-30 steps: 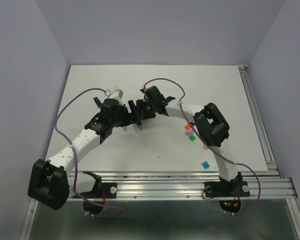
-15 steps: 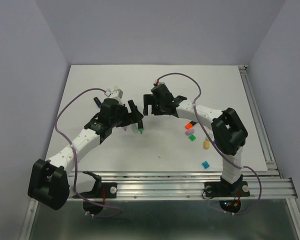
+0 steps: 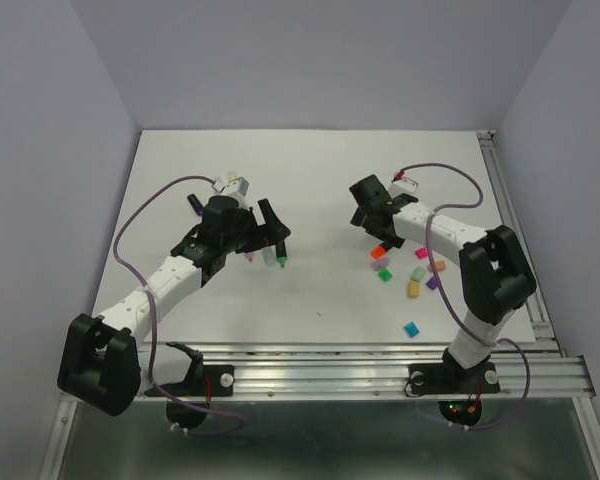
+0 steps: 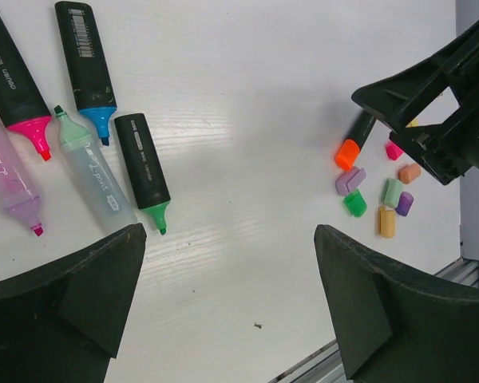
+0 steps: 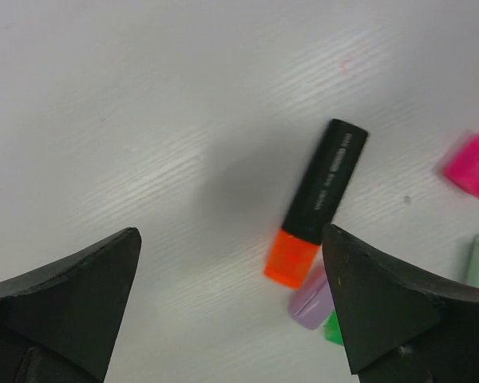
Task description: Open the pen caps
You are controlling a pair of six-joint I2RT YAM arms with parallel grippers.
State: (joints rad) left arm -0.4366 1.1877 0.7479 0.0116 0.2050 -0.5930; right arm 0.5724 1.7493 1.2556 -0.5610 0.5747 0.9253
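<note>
Several uncapped pens lie side by side at the left: pink-tipped (image 4: pixel 13 78), blue-tipped (image 4: pixel 85 53), mint (image 4: pixel 91 171) and green-tipped (image 4: pixel 142 163); the green tip (image 3: pixel 279 260) shows beside my left gripper (image 3: pixel 271 236), which hangs open and empty (image 4: pixel 227 243). Loose pen caps cluster at the right: purple (image 4: pixel 350 180), green (image 4: pixel 354 203), mint (image 4: pixel 392 191), yellow (image 4: pixel 387 222), pink (image 5: pixel 471 163). A black pen (image 5: pixel 326 182) with its orange cap (image 5: pixel 291 257) on lies at the cluster's edge. My right gripper (image 3: pixel 366 218) hovers over it, open (image 5: pixel 230 239), with the pen beside its right finger.
A blue cap (image 3: pixel 410 328) lies alone near the front rail (image 3: pixel 380 352). More pens (image 3: pixel 230 185) sit behind the left arm. A metal rail (image 3: pixel 515 230) borders the white mat on the right. Cables loop over both arms.
My right gripper has opened and swung from the middle, beside the left gripper, out to the right over the cap cluster. The left arm has barely moved.
</note>
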